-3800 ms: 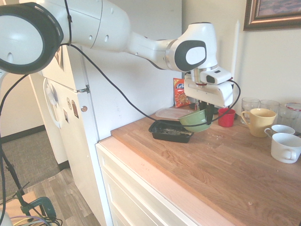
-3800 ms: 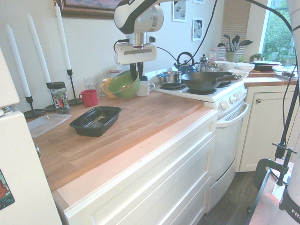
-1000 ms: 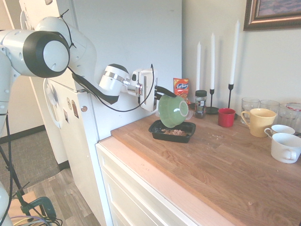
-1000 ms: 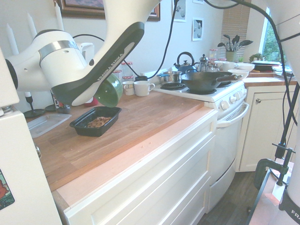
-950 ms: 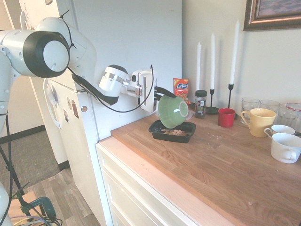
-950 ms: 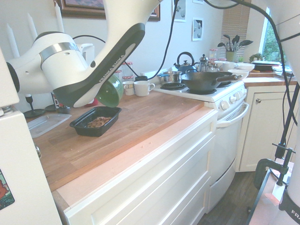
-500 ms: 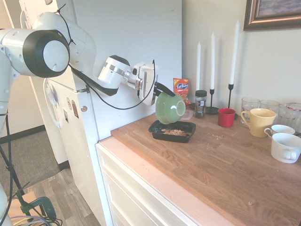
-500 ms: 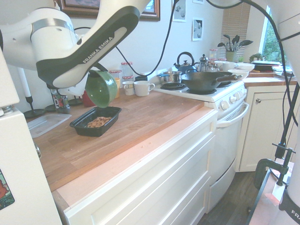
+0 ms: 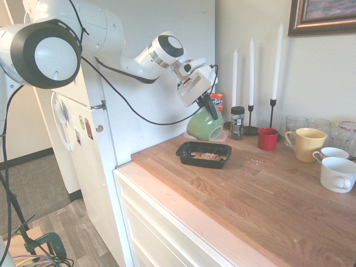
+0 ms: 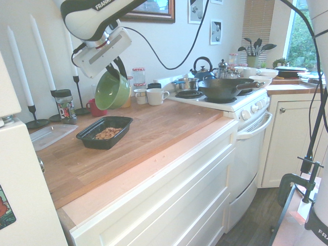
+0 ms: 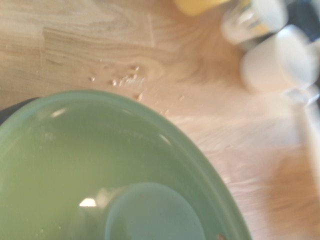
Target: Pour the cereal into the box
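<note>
Tipped less steeply than a moment ago, the green bowl (image 9: pixel 204 125) has swung up and back from its pouring pose, and the wrist above it has turned downward again, where half a second earlier it lay nearly sideways. The cereal (image 10: pixel 107 133) lies in a loose heap inside the black box (image 9: pixel 189 161), as it does in the frame from just before. The wrist view shows the inside of the bowl with only a few specks left, so the pour looks all but finished, and what remains is probably to bring the bowl level and put it down.

Relative to the box, the bowl hangs right above it, clear of the desk (image 9: pixel 261 194). The red cup (image 9: pixel 267 139) stands beyond the box on the wall side, and a few crumbs (image 9: pixel 257 161) lie on the desk beside the box, on the side toward the mugs (image 9: pixel 309 146).

As for the arm, it reaches over from the fridge side with the hand slanted down at an angle. The jaws are pinching the bowl by its rim. Setting it down calls for room away from the box, since a low swing could knock it.
</note>
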{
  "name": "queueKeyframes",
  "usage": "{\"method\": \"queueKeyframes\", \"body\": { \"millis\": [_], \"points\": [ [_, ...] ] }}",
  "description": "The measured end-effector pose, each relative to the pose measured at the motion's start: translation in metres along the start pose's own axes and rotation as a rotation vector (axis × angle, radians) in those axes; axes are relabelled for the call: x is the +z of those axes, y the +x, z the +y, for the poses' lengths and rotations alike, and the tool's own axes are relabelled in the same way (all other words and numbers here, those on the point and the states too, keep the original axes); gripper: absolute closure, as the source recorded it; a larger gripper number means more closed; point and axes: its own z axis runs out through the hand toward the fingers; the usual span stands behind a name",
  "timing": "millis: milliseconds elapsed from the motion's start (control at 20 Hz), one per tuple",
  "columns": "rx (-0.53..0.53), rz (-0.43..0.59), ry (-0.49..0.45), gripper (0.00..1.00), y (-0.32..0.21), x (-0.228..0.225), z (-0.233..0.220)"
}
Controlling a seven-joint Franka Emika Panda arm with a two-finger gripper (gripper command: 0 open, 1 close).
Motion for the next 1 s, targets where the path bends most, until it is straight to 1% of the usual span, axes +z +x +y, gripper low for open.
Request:
{"method": "queueKeyframes", "body": {
  "millis": [200, 350, 450, 600, 700, 800, 1000],
  "points": [
    [0.054, -0.212, 0.130, 1.00, 0.056, 0.049, 0.073],
    [0.088, -0.365, 0.221, 1.00, 0.077, 0.095, 0.118],
    [0.109, -0.465, 0.288, 1.00, 0.081, 0.122, 0.138],
    [0.144, -0.591, 0.405, 1.00, 0.083, 0.150, 0.151],
    [0.166, -0.655, 0.494, 1.00, 0.086, 0.166, 0.155],
    [0.191, -0.692, 0.546, 1.00, 0.090, 0.186, 0.163],
    [0.233, -0.709, 0.545, 1.00, 0.110, 0.220, 0.187]
  ]
}}
